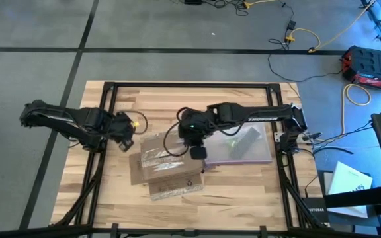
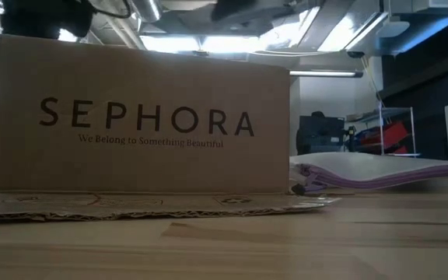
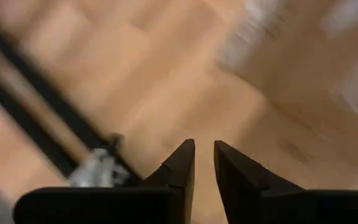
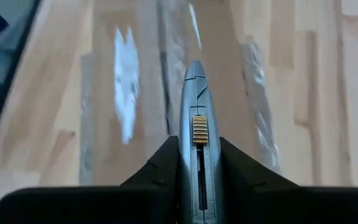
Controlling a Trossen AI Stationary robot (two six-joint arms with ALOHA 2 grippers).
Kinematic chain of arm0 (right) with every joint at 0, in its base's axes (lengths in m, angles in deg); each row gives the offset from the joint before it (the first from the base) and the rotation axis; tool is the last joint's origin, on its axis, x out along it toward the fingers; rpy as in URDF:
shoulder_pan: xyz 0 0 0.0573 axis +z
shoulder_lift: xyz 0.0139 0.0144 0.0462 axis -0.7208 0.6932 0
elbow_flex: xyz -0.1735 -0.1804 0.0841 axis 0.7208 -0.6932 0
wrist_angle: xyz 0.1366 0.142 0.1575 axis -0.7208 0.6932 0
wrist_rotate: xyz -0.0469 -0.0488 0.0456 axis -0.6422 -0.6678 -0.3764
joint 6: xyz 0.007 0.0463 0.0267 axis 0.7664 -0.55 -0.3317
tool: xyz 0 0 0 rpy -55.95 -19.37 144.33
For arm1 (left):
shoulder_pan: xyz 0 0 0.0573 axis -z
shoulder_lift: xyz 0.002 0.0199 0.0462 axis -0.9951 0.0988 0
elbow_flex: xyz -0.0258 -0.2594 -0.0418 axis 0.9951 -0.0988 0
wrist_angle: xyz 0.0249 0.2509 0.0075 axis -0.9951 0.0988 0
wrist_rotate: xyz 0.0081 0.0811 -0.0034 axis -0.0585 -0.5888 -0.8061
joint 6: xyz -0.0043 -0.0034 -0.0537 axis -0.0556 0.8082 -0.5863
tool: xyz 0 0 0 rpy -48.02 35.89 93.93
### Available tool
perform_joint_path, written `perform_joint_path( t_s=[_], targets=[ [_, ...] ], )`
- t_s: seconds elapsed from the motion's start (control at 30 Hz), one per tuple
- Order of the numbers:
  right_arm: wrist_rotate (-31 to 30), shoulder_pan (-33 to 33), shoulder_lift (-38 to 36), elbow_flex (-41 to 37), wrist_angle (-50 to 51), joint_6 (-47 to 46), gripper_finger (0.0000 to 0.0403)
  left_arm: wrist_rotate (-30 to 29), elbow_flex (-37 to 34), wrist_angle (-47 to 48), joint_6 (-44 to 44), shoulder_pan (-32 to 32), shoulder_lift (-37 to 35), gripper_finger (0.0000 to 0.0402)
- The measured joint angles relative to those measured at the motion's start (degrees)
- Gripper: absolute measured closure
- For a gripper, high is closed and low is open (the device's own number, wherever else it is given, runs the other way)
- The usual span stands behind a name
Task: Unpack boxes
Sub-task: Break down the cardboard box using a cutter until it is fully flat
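We see a plain brown cardboard box (image 2: pixel 138 117) with black "SEPHORA" lettering and a smaller black line under it. The worktop (image 1: pixel 237 198) is pale wood in light and honey strips, framed in black. A clear bag (image 2: pixel 379 173) carries a purple zip edge. Between black fingers (image 4: pixel 160 168) sits a grey tool (image 4: pixel 196 149) with a ribbed orange-yellow slider.

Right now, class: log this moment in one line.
left end effector: empty, beside box | right end effector: gripping grey tool over box
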Motion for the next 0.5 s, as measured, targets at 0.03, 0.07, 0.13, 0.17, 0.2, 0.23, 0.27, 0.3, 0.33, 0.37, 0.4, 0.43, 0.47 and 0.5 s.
perform_joint_path(
  t_s=[0.03,0.07,0.13,0.17,0.2,0.23,0.27,0.3,0.33,0.37,0.4,0.43,0.47,0.5],
  targets=[
    [0.5,0.0,0.4,0.0,-1.1,0.0,0.0348,2.4,-1.1,-1.7,0.8,1.0,-0.2,0.0365],
    [1.0,0.0,0.9,0.0,-2.2,0.2,0.0348,4.5,-2.6,-3.6,1.8,1.8,-0.3,0.0370],
    [1.9,0.0,2.0,0.0,-4.1,1.1,0.0348,7.3,-5.4,-7.3,3.0,3.5,-0.5,0.0380],
    [2.1,0.1,2.5,0.0,-4.9,1.7,0.0348,7.6,-7.0,-9.7,2.9,4.3,-0.5,0.0385],
    [2.2,0.1,2.9,0.0,-5.6,2.0,0.0348,7.7,-8.7,-12.2,2.3,5.0,-0.5,0.0389],
    [2.2,0.1,3.2,0.0,-6.1,2.3,0.0348,7.7,-10.2,-14.9,1.6,5.6,-0.5,0.0392],
    [2.2,0.1,3.4,0.0,-6.7,2.7,0.0348,7.7,-11.8,-18.2,1.5,6.1,-0.5,0.0395],
    [2.2,0.1,3.4,0.0,-7.2,3.1,0.0348,7.6,-13.3,-22.2,1.8,6.4,-0.5,0.0398],
    [2.2,0.1,3.4,0.0,-7.4,3.3,0.0348,7.6,-14.8,-26.1,2.4,6.5,-0.5,0.0399],
    [2.2,0.1,3.4,0.0,-7.4,3.4,0.0348,7.6,-16.2,-29.8,3.0,6.5,-0.5,0.0400],
    [2.2,0.1,3.4,0.0,-7.5,3.5,0.0348,7.6,-17.5,-33.5,3.3,6.3,-0.5,0.0401],
    [2.2,0.1,3.4,0.0,-7.6,3.6,0.0348,7.5,-18.5,-37.3,3.7,5.9,-0.5,0.0401],
    [2.2,0.1,3.4,0.0,-7.5,3.6,0.0348,7.2,-19.5,-41.1,4.1,5.4,-0.5,0.0401],
    [2.2,0.1,3.4,0.0,-7.4,3.7,0.0348,6.7,-20.3,-45.0,4.5,4.8,-0.5,0.0401]
  ],
)
